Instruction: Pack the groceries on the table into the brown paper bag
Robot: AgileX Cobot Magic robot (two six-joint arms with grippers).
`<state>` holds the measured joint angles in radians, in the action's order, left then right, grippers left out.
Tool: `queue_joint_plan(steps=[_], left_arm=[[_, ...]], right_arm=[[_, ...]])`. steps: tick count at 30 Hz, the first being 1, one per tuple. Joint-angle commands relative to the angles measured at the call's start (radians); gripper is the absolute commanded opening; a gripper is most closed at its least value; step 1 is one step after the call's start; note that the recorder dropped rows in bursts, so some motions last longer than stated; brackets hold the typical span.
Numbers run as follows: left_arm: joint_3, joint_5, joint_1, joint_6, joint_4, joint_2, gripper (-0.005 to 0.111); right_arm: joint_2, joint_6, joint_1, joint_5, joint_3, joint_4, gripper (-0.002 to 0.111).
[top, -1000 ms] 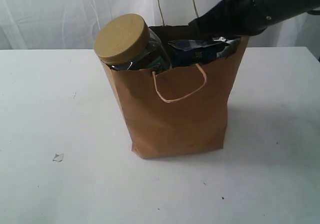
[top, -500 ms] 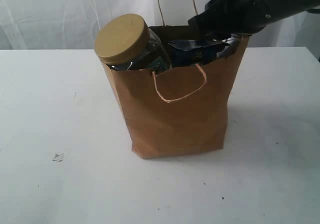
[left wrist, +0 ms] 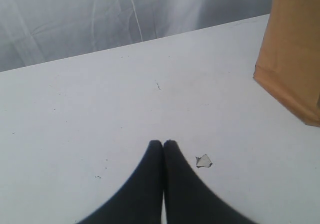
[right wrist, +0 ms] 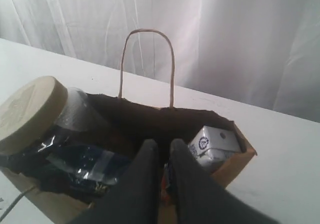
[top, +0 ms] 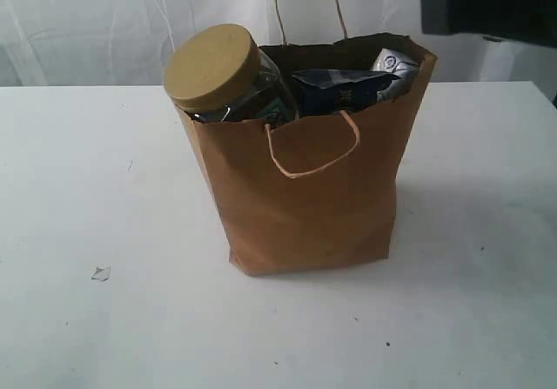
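Note:
The brown paper bag (top: pixel 305 206) stands upright in the middle of the table (top: pixel 87 189). Out of its mouth sticks the tan-lidded clear jar (top: pixel 211 65), lying tilted at the left. Beside it is the blue-ended spaghetti packet (top: pixel 335 89), and the small white-blue packet (top: pixel 393 63) rests in the right corner. My right gripper (right wrist: pixel 163 145) hovers above the bag's mouth, shut with nothing between its fingers; the packet (right wrist: pixel 215 144) lies just beside it. My left gripper (left wrist: pixel 163 143) is shut and empty, well above the table, left of the bag (left wrist: pixel 295 48).
A tiny white lump (left wrist: pixel 203 160) lies on the table next to the left fingertips in the left wrist view; the same lump (top: pixel 101 273) shows at the exterior view's lower left. The right arm (top: pixel 492 6) hangs at the top right. A white curtain hangs behind the table.
The right gripper has lifted out of the bag's back right corner, up and to the right. The white-blue packet now shows there. The left arm has not moved.

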<state>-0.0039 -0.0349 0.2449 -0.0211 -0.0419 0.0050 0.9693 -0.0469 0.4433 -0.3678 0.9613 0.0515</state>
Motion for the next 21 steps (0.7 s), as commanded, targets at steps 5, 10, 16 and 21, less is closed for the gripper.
queue_joint_plan(steps=[5,10,16,21], left_arm=[[0.004,0.006,-0.003,0.000,0.011,-0.005,0.000],[0.004,0.006,-0.003,0.000,0.011,-0.005,0.000],[0.004,0.006,-0.003,0.000,0.011,-0.005,0.000],[0.004,0.006,-0.003,0.000,0.011,-0.005,0.000]], right_arm=[[-0.257,0.026,0.004,0.189,-0.299,-0.003,0.000],[-0.384,0.026,0.004,0.191,-0.400,-0.003,0.000],[-0.500,0.030,0.004,0.135,-0.487,-0.001,0.000],[-0.517,0.030,0.004,0.154,-0.565,-0.001,0.000]])
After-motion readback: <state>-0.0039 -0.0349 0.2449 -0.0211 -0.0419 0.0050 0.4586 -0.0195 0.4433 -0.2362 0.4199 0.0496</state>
